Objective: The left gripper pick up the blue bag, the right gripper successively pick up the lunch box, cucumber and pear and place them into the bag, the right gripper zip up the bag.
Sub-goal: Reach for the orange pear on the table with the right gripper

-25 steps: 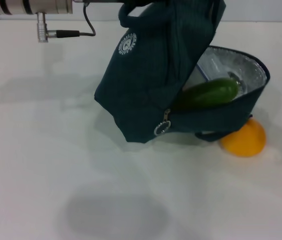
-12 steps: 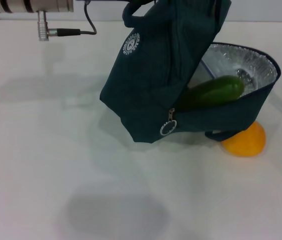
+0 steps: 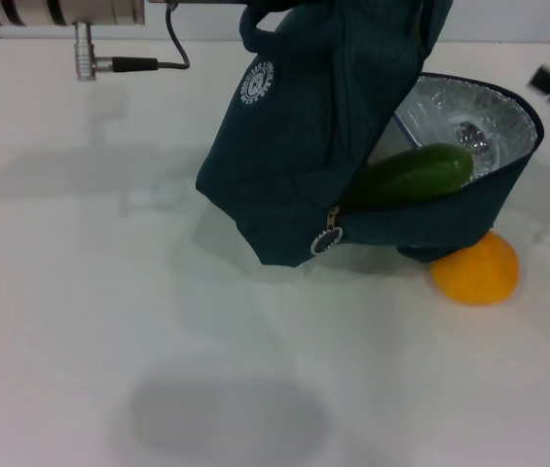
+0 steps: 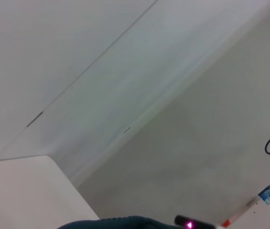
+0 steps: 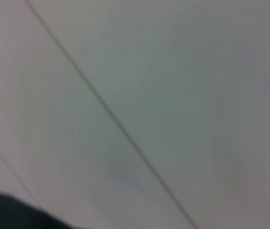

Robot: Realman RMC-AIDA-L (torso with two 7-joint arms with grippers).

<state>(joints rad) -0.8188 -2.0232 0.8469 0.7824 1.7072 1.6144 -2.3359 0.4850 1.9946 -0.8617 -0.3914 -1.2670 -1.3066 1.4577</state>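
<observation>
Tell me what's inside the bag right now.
The cucumber lies across the bag's open mouth against the foil lining. The lunch box cannot be made out. The pear sits outside, on the table.

Blue bag [image 3: 294, 165]: dark teal fabric, round white logo [image 3: 254, 83], silver foil lining [image 3: 469, 122]. Cucumber [image 3: 413, 177]: dark green. Pear [image 3: 476, 270]: orange-yellow. Table [image 3: 80, 321]: white.

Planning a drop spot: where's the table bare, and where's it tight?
Bare: the table on the robot's left of the blue bag, and the whole near strip in front of the bag and the pear. Tight: on the right, the pear sits against the bag's lower edge, with the cucumber poking from the open mouth and a dark arm part at the far right edge.
</observation>
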